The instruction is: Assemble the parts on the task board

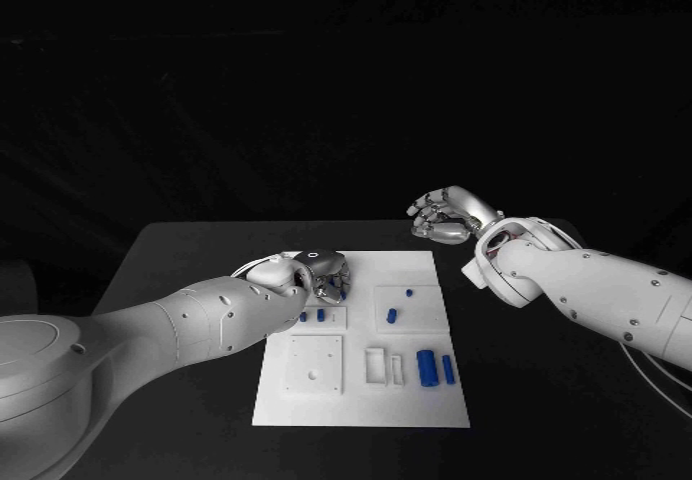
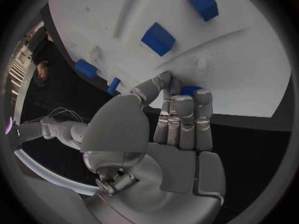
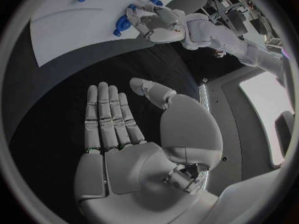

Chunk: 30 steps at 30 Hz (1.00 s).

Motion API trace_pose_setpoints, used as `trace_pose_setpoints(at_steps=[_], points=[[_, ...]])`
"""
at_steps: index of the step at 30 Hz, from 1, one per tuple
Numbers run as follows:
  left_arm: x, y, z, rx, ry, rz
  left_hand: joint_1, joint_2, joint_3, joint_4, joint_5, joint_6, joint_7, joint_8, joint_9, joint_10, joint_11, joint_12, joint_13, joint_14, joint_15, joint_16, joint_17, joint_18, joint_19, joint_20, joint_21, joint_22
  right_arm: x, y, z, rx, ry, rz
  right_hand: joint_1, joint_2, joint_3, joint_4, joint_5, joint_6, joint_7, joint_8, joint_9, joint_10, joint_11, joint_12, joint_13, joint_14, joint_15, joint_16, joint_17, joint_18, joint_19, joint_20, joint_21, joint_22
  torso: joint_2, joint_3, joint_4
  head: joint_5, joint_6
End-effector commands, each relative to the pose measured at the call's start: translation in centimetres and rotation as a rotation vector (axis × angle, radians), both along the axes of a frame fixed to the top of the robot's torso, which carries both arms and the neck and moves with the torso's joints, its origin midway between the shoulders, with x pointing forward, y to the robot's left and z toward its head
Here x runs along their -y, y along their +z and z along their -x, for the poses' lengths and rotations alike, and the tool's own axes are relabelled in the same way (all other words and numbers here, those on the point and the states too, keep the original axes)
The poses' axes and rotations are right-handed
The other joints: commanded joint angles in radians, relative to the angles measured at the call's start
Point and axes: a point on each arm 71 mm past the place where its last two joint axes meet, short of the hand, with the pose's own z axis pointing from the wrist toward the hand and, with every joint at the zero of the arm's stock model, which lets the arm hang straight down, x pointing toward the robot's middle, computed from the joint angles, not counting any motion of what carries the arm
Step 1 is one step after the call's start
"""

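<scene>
Left robot hand [image 1: 325, 275] low over far left part of task board [image 1: 418, 395], fingers [image 2: 185, 119] curled down onto small blue part [image 2: 190, 90]; likely picking it for assembly, though firm hold cannot be told

Right robot hand [image 1: 450, 215] raised off board to far right above black table [image 1: 173, 250], fingers [image 3: 106, 117] part bent and close together, nothing in it; likely parked clear

Board recesses: blue pegs [image 1: 319, 316] in left pocket, middle pockets empty, larger blue cylinders [image 1: 428, 367] near right
</scene>
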Motion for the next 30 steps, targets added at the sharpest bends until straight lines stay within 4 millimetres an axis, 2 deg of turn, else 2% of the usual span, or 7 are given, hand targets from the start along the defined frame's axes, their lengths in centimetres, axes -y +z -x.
trace_pose_setpoints(at_steps=[1,12,20,26,30], points=[[0.0,-1.1,0.7,-0.028,-0.014,-0.004,-0.004,0.015,0.003,-0.004,0.000,0.013,-0.002,0.008,0.005,0.031,0.008,0.006,0.007,0.010,-0.003,0.004,0.001,0.058,0.010,-0.015,0.007,0.015,-0.1,0.1,0.0,0.001,0.015,0.001,0.011,-0.001,-0.005,0.000,0.003,-0.003,0.000,0.004,-0.001,0.003,0.002,-0.004,-0.002,-0.005,0.001,-0.006,-0.002,0.000,-0.006,0.002,-0.005,0.000,0.000,-0.0006,0.0001,0.001,0.003],[-1.3,-0.7,0.9,-0.069,0.061,0.137,-0.011,0.019,0.004,-0.005,0.004,0.017,-0.004,0.011,0.004,0.040,0.005,0.000,0.011,0.017,-0.007,0.004,0.001,0.058,0.020,-0.022,0.013,0.016,-0.2,0.1,0.1,-0.001,0.017,-0.001,0.012,-0.001,-0.005,0.000,0.003,-0.002,0.000,0.004,-0.002,0.004,0.002,-0.005,-0.007,-0.006,0.001,-0.007,-0.003,0.000,-0.008,0.003,-0.006,0.000,0.000,-0.0010,0.0001,0.001,0.006],[-2.2,0.6,0.6,0.008,0.061,0.218,-0.013,0.019,0.006,-0.007,0.014,0.021,-0.006,0.013,0.002,0.046,0.004,-0.003,0.013,0.019,-0.008,0.004,0.001,0.058,0.024,-0.025,0.017,0.017,0.0,0.1,0.0,0.006,0.011,-0.005,0.014,0.000,-0.005,-0.001,0.003,-0.001,0.000,0.005,-0.002,0.004,0.002,-0.006,-0.011,-0.006,0.001,-0.007,-0.004,0.001,-0.009,0.004,-0.007,0.001,-0.001,-0.0019,0.0019,0.001,0.011],[-2.2,2.1,0.5,-0.016,0.069,0.269,-0.014,0.019,0.006,-0.007,0.015,0.022,-0.006,0.014,0.002,0.048,0.003,-0.004,0.014,0.019,-0.009,0.004,0.001,0.058,0.025,-0.026,0.018,0.017,0.0,0.1,0.0,0.005,0.011,-0.005,0.014,-0.001,-0.005,-0.001,0.004,0.000,0.001,0.005,-0.002,0.005,0.003,-0.007,-0.014,-0.007,0.001,-0.008,-0.005,0.001,-0.009,0.004,-0.007,0.001,0.000,-0.0027,0.0008,0.003,0.012],[-3.3,2.7,0.4,-0.026,0.086,0.266,-0.014,0.019,0.007,-0.007,0.015,0.022,-0.006,0.014,0.002,0.049,0.003,-0.005,0.014,0.019,-0.009,0.004,0.001,0.058,0.025,-0.026,0.018,0.017,0.1,0.1,0.0,0.005,0.010,-0.005,0.014,-0.001,-0.006,-0.001,0.004,0.001,0.001,0.005,-0.003,0.005,0.003,-0.007,-0.016,-0.007,0.002,-0.008,-0.005,0.001,-0.009,0.005,-0.008,0.002,0.000,-0.0021,0.0022,0.003,0.013]])
